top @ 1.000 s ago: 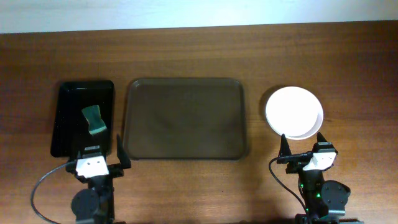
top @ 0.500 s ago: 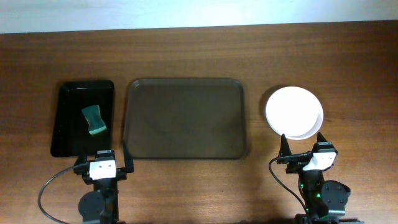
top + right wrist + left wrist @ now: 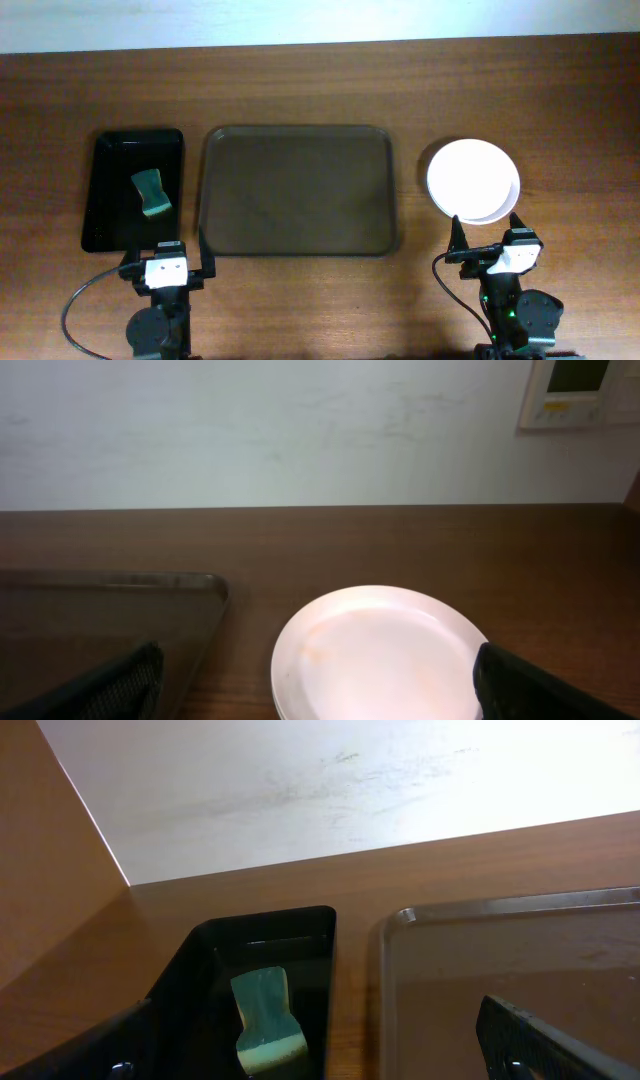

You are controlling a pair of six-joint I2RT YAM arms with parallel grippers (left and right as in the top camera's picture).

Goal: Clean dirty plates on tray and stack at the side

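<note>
While a green sponge [image 3: 151, 193] is seen lying in the small black tray [image 3: 100, 215] at the left of the table [image 3: 300, 80], the left gripper [image 3: 320, 1055] is held wide open before the gap between that tray and the large brown tray [image 3: 300, 190]. Further right, the plates [image 3: 473, 178] are stacked on the table beside the brown tray, apart from it, and the right gripper [image 3: 320, 690] is spread open just in front of them, nothing being held.

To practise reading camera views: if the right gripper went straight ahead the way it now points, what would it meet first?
Either the plates or the wall behind the table; the plates lie on the table directly ahead of the right gripper, but its height is unclear, so it might meet them or pass over them.
</note>
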